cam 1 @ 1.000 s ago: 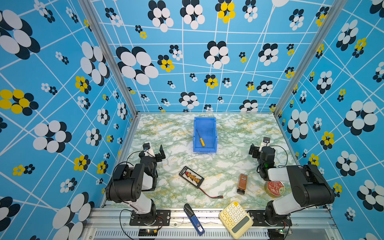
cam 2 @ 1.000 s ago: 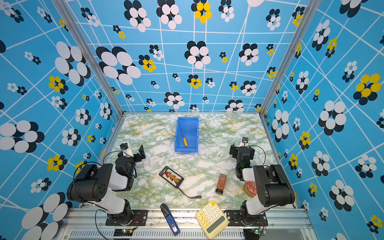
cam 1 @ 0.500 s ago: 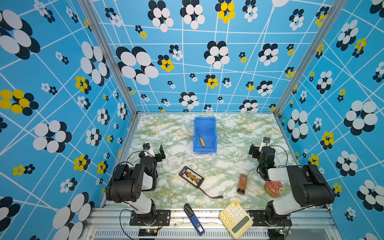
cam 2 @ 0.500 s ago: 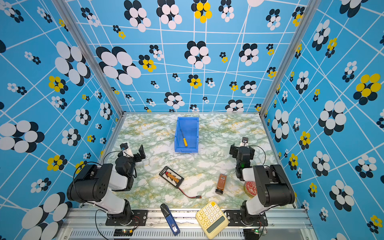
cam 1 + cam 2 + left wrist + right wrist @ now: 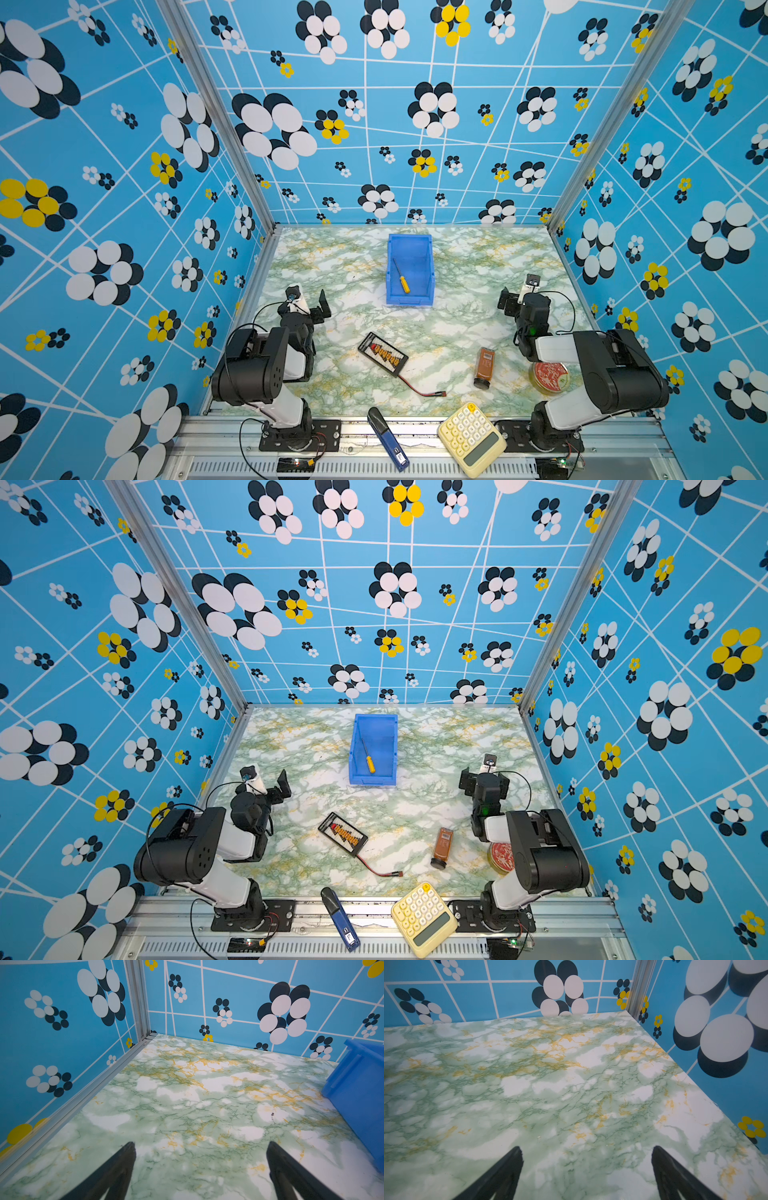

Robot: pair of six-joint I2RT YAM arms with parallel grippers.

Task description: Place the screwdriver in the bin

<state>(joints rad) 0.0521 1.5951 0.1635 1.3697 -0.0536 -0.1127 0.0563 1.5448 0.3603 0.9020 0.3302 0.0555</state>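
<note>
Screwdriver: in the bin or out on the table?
In. The slim yellow-handled screwdriver lies flat on the floor of the bright blue open-topped plastic bin, inside its walls, in both top views.

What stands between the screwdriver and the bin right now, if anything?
Nothing visible does. In a top view the screwdriver already lies inside the bin, on its floor, handle toward the lowered front lip. The left gripper and right gripper are open, empty and apart from the bin, one on each side.
</note>
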